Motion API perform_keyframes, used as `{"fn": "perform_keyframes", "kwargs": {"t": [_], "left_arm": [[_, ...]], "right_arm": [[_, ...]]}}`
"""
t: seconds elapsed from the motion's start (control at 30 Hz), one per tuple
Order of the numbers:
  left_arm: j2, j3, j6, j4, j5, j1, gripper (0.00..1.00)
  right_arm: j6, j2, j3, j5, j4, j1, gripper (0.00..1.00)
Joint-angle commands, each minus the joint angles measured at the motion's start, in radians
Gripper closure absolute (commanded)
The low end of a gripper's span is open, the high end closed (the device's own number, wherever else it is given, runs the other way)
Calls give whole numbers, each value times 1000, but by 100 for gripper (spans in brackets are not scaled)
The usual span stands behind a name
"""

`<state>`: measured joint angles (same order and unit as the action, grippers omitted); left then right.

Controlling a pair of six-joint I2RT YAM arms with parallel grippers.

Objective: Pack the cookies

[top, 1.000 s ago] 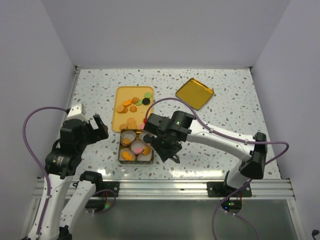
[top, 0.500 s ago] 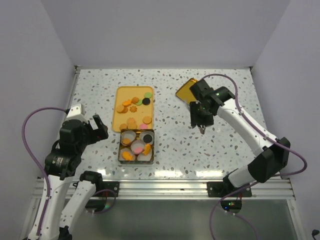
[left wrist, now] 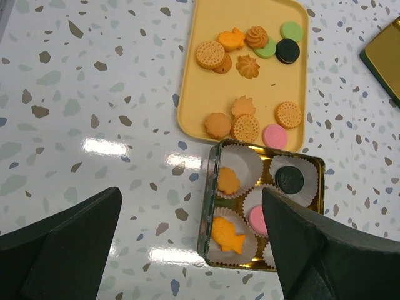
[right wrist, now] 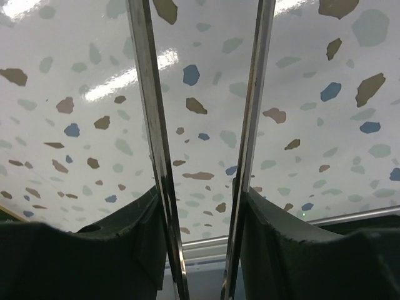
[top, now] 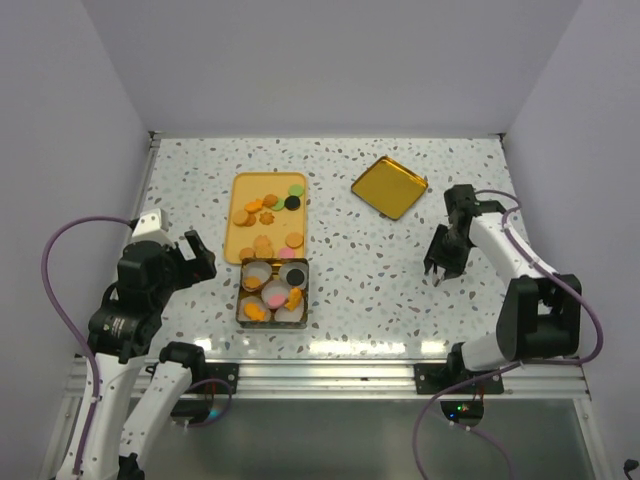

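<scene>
Surface (top: 370,270), right side: my right claw (top: 440,274), half-open, empty, has left the tin (top: 272,324) | left claw (left wrist: 190,206) wide, empty | cookies (top: 265,243) remain unpacked

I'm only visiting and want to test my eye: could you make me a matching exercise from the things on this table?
1. gold lid
2. yellow tray
3. tin
4. right tool

A. holds paper cups
B. open over bare table
C. empty, right of the tray
D. carries loose cookies

Pairs: 1-C, 2-D, 3-A, 4-B.
</scene>
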<state>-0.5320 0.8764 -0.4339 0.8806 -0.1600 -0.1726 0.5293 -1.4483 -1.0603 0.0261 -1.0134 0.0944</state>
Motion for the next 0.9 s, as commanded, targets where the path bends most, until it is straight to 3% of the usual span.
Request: {"fn": "perform_keyframes", "kwargs": {"t": [0.0, 0.57, 0.87], "left_arm": [[9, -1, 17, -29, 11, -7, 0], [23, -2, 20, -29, 13, -7, 0], [0, -4, 23, -34, 23, -7, 0]], "right_arm": [[41, -47, 45, -69, 122, -35, 55], [46, -333, 8, -28, 251, -59, 38], [47, -275, -67, 21, 187, -61, 31]]}}
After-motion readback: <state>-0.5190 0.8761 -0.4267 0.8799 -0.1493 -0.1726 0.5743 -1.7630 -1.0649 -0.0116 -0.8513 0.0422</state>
